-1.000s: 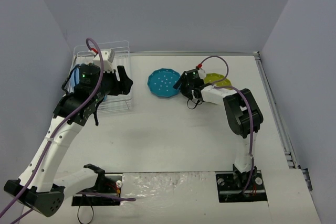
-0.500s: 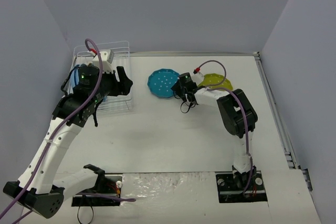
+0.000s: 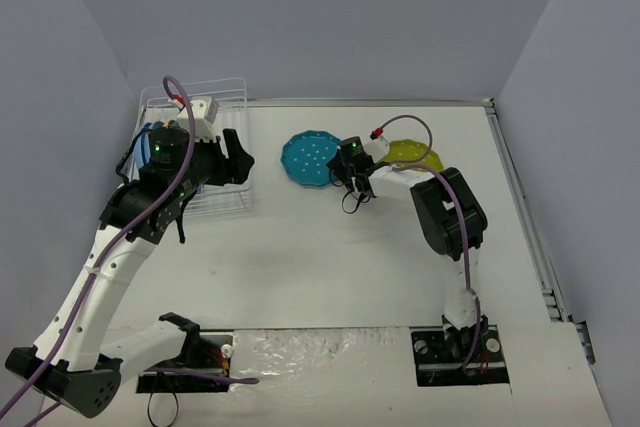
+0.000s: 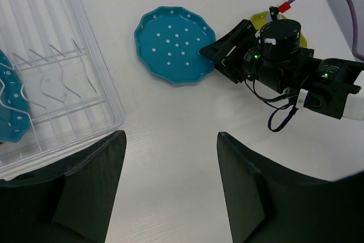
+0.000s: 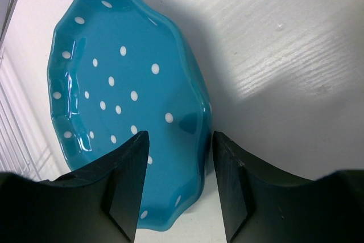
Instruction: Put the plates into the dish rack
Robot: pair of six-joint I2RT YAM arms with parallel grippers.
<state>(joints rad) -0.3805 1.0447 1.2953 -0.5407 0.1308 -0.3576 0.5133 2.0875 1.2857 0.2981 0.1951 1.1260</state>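
A teal white-dotted plate (image 3: 308,159) with a scalloped rim lies flat on the table; it also shows in the left wrist view (image 4: 173,44) and the right wrist view (image 5: 125,101). My right gripper (image 3: 340,163) (image 5: 179,135) is open, with its jaws either side of the plate's right rim, not closed on it. A lime green plate (image 3: 416,154) lies behind the right wrist. The white wire dish rack (image 3: 240,87) (image 4: 85,72) stands at the back left and holds another teal dotted plate (image 4: 11,109) and blue plates (image 3: 146,137). My left gripper (image 3: 238,152) (image 4: 169,136) is open and empty beside the rack's right side.
The right arm's purple cable (image 3: 405,125) loops over the lime green plate. Grey walls close off the back and both sides. The two arm bases (image 3: 330,357) sit at the near edge.
My right gripper has moved slightly left at the teal plate, and its open jaws now straddle the rim. The left arm has barely moved.
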